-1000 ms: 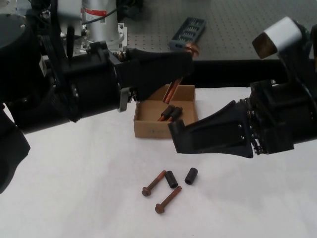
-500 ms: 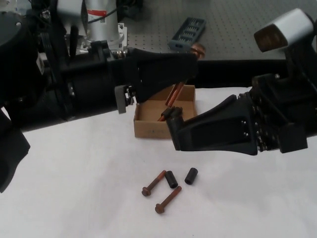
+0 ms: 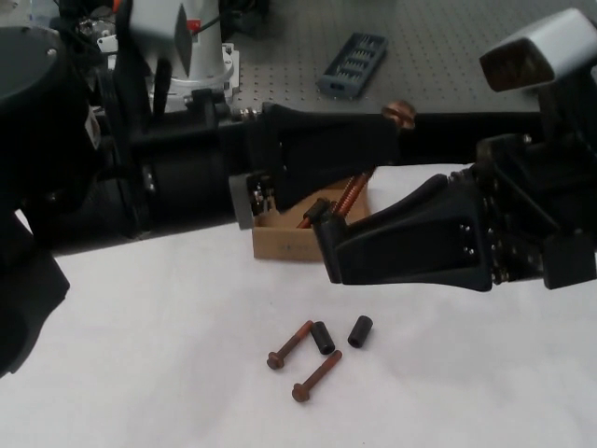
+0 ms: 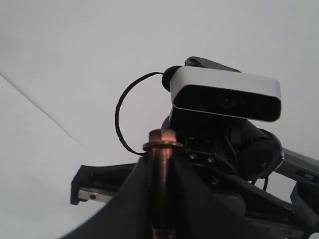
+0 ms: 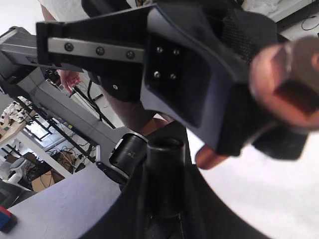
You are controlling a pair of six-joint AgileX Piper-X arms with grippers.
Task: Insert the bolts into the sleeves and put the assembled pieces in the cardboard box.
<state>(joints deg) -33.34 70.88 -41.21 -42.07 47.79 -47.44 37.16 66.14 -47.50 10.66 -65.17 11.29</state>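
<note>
My left gripper (image 3: 378, 140) is shut on a copper bolt (image 3: 351, 194), head (image 4: 162, 145) up and shaft slanting down above the cardboard box (image 3: 280, 245). My right gripper (image 3: 325, 233) is shut on a black sleeve (image 5: 164, 172), held in front of the box with its open end facing the bolt. In the right wrist view the bolt's tip (image 5: 212, 157) sits just beside the sleeve's mouth, outside it. Two loose bolts (image 3: 289, 344) (image 3: 315, 375) and two loose sleeves (image 3: 323, 337) (image 3: 360, 330) lie on the white sheet nearer the front.
Inside the box a copper piece (image 3: 304, 222) shows, mostly hidden by the arms. A blue-grey rack (image 3: 353, 62) lies on the perforated bench behind. The white sheet (image 3: 168, 355) is bare left and right of the loose parts.
The left gripper has carried its bolt rightward and lower, closer to the sleeve. The right gripper has risen slightly. The loose parts have not moved.
</note>
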